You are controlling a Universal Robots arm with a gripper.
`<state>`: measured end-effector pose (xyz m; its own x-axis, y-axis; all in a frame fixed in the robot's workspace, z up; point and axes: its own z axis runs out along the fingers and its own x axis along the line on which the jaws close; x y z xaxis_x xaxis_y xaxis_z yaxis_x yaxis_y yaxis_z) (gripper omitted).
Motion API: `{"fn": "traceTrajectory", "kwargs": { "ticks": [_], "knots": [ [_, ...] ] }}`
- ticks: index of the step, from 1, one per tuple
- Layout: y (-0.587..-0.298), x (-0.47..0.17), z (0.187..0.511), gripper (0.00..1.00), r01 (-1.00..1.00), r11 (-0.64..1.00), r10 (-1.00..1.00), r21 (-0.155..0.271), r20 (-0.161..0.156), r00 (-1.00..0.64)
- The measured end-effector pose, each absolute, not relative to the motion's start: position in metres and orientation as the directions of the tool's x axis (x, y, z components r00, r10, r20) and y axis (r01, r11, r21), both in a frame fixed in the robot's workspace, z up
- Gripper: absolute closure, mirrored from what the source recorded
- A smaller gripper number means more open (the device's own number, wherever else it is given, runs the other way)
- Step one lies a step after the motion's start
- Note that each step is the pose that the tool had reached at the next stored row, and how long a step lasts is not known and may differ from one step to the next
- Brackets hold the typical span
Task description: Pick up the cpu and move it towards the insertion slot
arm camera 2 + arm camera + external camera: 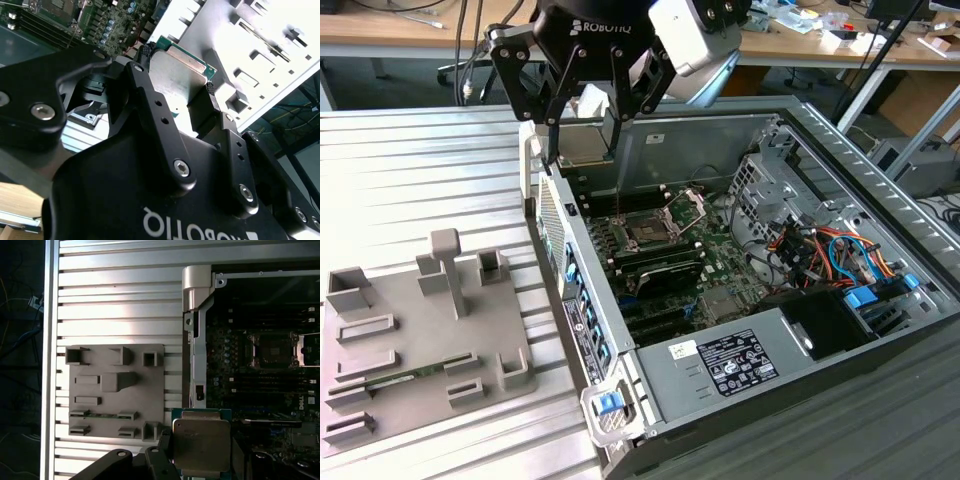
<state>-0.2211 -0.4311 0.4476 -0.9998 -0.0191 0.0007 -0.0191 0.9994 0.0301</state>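
The cpu [202,442], a flat square chip with a silvery top and green edge, hangs in the air, pinched on two opposite sides. My gripper [178,80] is shut on it, the black fingertips [145,55] pressing its sides in both wrist views. In the exterior view the gripper [583,150] hovers over the open computer case's wall nearest the tray. The insertion slot [650,232], a dark square socket with a silvery frame and its bracket [686,206] swung up, lies on the motherboard below and to the exterior view's right. The first wrist view shows the insertion slot [274,351] apart from the chip.
A grey plastic tray [410,350] with raised blocks and recesses lies on the ribbed metal table at the exterior view's left. The open computer case [620,440] holds black memory slots [665,270], a power supply and coloured cables [820,245]. Its wall stands between tray and motherboard.
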Motion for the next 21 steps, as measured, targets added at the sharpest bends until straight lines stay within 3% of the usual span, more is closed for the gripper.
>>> {"fn": "traceTrajectory", "kwargs": {
  "ticks": [21],
  "knots": [
    [-0.431, -0.210, 0.447, 0.45, -0.019, 0.999, -0.019, 0.030, 0.001, -1.000]
  ]
}}
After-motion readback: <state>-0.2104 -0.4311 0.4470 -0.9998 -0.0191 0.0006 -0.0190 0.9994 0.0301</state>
